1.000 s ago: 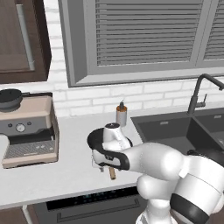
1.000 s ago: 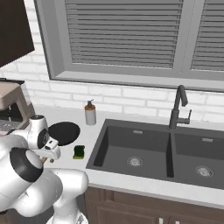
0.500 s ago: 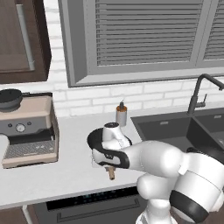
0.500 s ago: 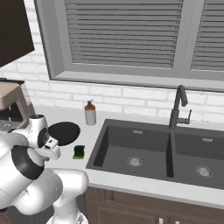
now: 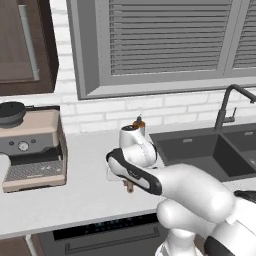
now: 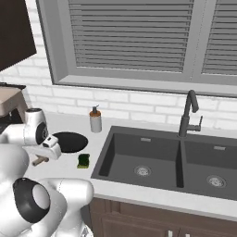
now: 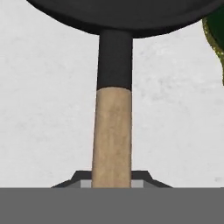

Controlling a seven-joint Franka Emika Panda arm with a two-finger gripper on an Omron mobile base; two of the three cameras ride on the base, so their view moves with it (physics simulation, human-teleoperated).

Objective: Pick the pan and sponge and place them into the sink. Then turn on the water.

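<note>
You're looking at evenly lit, rendered frames: no glare, no blur, everything sharp. The black pan is showing toward 12 o'clock in the hand view.

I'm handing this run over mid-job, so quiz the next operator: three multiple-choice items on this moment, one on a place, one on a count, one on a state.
1. Where is the green sponge?
A. in the left basin
B. on the counter between the frying pan and the sink
C. on the coffee machine

2. How many basins does the sink have?
A. one
B. two
C. three

3. What is the gripper doing?
A. shut on the frying pan's wooden handle
B. open above the sponge
C. holding the tap

Key: 1 B, the right base view shows it beside the sink's rim; 2 B, two drains, one divider; 3 A, the handle runs down between the fingertips.
</note>
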